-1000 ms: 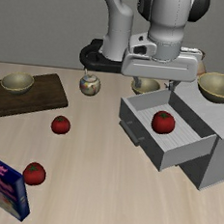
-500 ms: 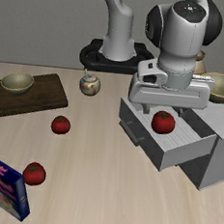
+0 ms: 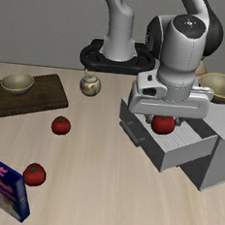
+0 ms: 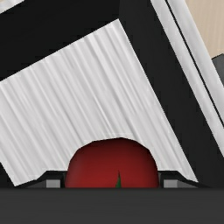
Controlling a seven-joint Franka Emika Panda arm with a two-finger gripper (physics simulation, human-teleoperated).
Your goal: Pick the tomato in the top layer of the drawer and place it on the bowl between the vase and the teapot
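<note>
Gripper (image 3: 164, 117) lowered into the open top drawer (image 3: 187, 143), fingers closed on the tomato (image 4: 114, 163) directly beneath

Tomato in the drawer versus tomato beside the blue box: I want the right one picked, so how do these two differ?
The drawer tomato lies inside the open top drawer; the box-side tomato lies on the table next to the blue box. The drawer tomato is partly covered by the gripper, jaws closed on it from either side; the box-side tomato sits uncovered. Both are red, round and similar in size.
</note>
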